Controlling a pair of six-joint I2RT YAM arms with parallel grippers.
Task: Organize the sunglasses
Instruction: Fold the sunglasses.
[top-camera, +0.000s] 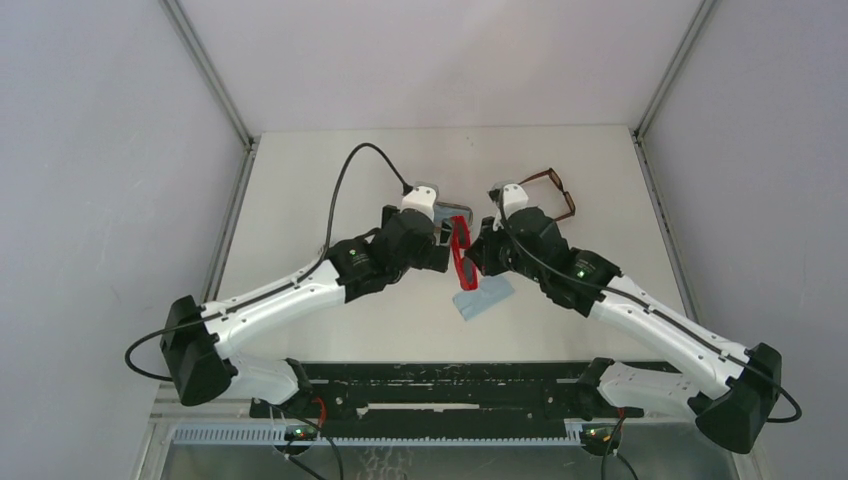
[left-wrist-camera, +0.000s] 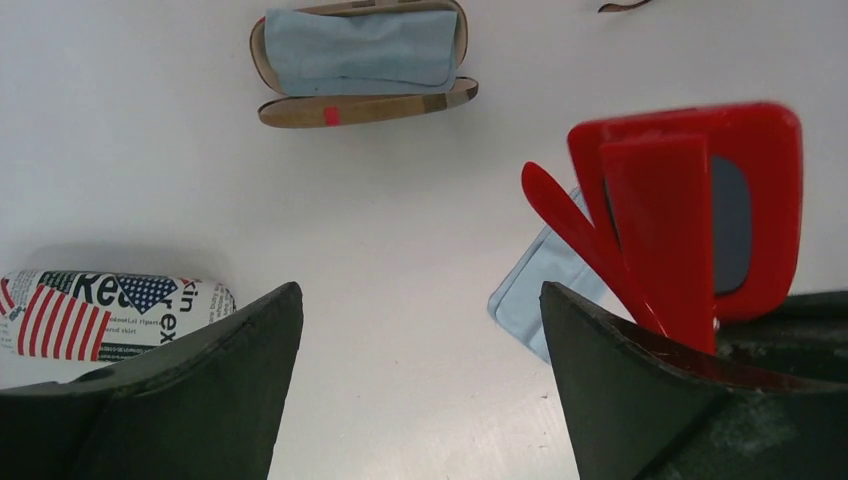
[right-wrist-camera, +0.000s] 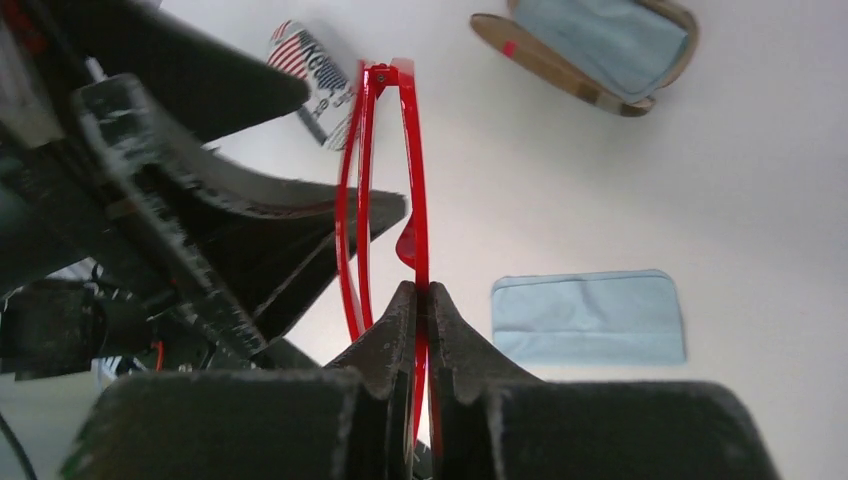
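Observation:
The red sunglasses (top-camera: 460, 250) hang folded above the table between my two grippers. My right gripper (right-wrist-camera: 421, 300) is shut on the thin edge of their red frame (right-wrist-camera: 415, 180). In the left wrist view the red frame and dark lens (left-wrist-camera: 700, 200) stand just right of my open left gripper (left-wrist-camera: 420, 300), whose right finger (left-wrist-camera: 600, 360) sits against the folded temple arms. Nothing lies between the left jaws. The dark brown sunglasses (top-camera: 555, 190) lie on the table behind my right gripper (top-camera: 472, 255); only a temple tip (left-wrist-camera: 625, 5) shows in the left wrist view.
A light blue cloth (top-camera: 483, 297) lies flat below the held glasses. An open brown case (left-wrist-camera: 360, 60) holds another blue cloth. A closed flag-print case (left-wrist-camera: 110, 310) lies beside my left finger. The left gripper's fingers (right-wrist-camera: 250, 200) crowd the left of the right wrist view.

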